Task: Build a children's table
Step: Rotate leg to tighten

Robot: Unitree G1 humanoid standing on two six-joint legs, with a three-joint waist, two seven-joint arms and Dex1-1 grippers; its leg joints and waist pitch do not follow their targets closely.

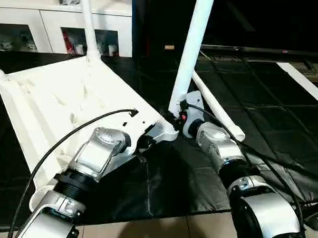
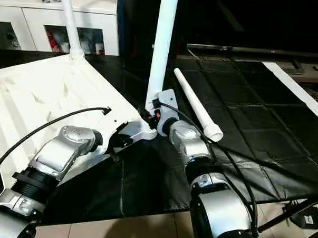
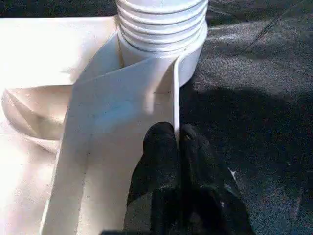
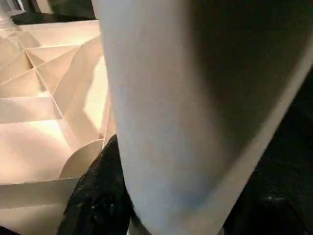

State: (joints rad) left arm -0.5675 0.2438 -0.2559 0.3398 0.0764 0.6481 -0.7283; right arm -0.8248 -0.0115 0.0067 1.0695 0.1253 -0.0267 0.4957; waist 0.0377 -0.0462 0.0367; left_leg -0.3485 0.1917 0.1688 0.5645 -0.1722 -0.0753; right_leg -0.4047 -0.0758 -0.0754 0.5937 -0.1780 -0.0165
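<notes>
The children's table top (image 1: 59,104) lies upside down on a black mat, ribbed underside up. One white leg (image 1: 86,21) stands at its far corner. Another leg (image 1: 191,46) stands upright at the near right corner, and my right gripper (image 1: 177,115) is shut on it just above its base; in the right wrist view that leg (image 4: 195,98) sits right against a black finger (image 4: 98,196). My left gripper (image 3: 178,139) is shut on the thin frame wall (image 3: 174,98) just short of that corner's ribbed socket (image 3: 161,24). A loose leg (image 2: 196,102) lies on the mat beside my right arm.
The black mat (image 1: 255,102) covers a work table, with pale floor tiles (image 1: 159,229) below its near edge. A white glass-door cabinet (image 1: 57,25) stands at the back left. A long white board (image 1: 303,83) lies at the right. Cables run along both forearms.
</notes>
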